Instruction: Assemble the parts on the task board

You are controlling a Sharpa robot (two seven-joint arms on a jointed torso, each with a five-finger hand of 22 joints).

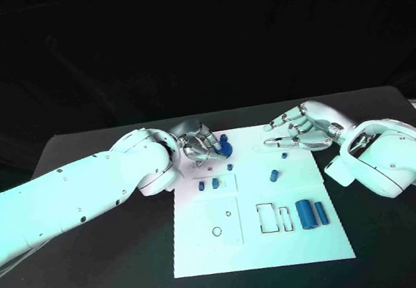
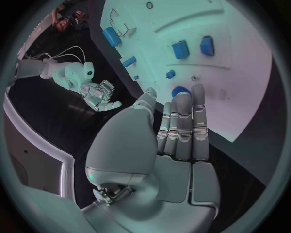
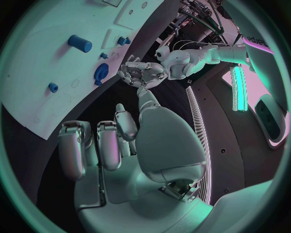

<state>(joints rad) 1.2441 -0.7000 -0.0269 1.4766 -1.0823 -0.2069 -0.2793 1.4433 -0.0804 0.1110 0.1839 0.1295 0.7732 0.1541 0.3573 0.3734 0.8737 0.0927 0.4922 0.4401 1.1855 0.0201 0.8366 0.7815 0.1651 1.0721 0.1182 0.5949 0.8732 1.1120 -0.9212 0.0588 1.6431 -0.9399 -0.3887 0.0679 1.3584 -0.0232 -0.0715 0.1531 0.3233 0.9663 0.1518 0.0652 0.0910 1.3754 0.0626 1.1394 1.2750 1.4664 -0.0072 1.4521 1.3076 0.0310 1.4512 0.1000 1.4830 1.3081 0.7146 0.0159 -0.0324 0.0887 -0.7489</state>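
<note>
Now, on your black bench [image 1: 101, 279] the white task board [image 1: 262, 247] runs lengthwise away from the robot. Your left hand [image 1: 200, 145] hovers at the board's far left corner, fingers [image 2: 182, 116] extended close together over a round blue part [image 1: 223, 144]; you cannot tell whether they touch it. Your right hand [image 1: 300, 129] hangs off the far right corner, fingers loosely curled, holding nothing. Two blue cylinders [image 1: 306, 214] lie side by side near the right edge, long axes along the board's length.
</note>
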